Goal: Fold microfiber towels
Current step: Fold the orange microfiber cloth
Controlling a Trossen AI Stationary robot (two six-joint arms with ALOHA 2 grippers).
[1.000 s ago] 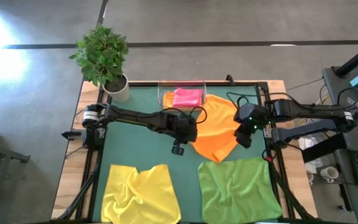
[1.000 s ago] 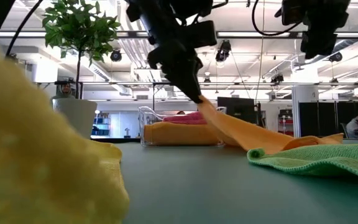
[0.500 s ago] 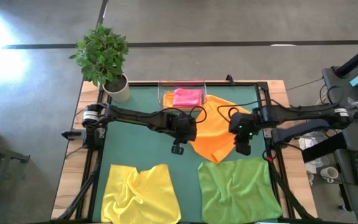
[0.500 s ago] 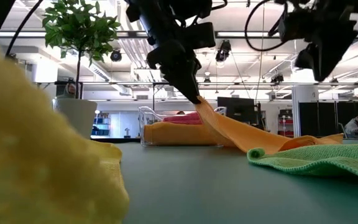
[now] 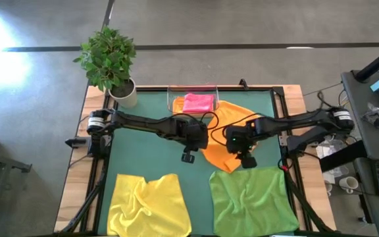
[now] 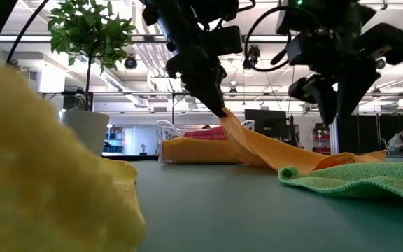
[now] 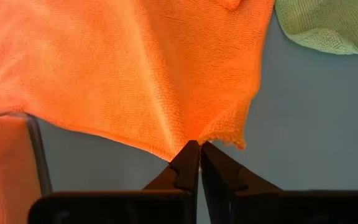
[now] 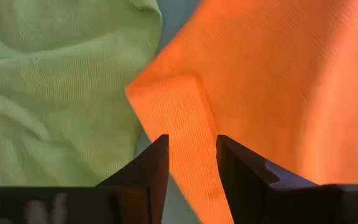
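An orange towel [image 5: 226, 125] lies spread right of the table's middle, its left edge raised. My left gripper [image 5: 201, 146] is shut on that edge and also shows in the low view [image 6: 221, 108]. My right gripper [image 5: 242, 157] is open and hovers above the towel's near corner [image 8: 178, 102], which is folded over, without touching it. A pink towel [image 5: 198, 102] lies folded on a folded orange one [image 5: 178, 104] in the clear tray [image 6: 165, 129]. A yellow towel [image 5: 149, 203] and a green towel [image 5: 252, 196] lie crumpled at the near edge. My left gripper pinches the orange towel's left edge [image 7: 194, 138], close to a corner, between its two fingertips. The fingers slant down at it from the left. The held edge is lifted clear, and the cloth slopes down from it [image 6: 257, 143] to the table on the right, fairly taut.
A potted plant [image 5: 110, 62] stands at the far left corner. The clear tray sits at the far edge, just behind the raised towel. The dark green mat [image 5: 143, 155] shows bare between the left arm and the yellow towel.
My right gripper has moved toward the table's left and down, from beside the orange towel's right edge to above its near corner. My left gripper has kept still, holding the towel's edge raised.
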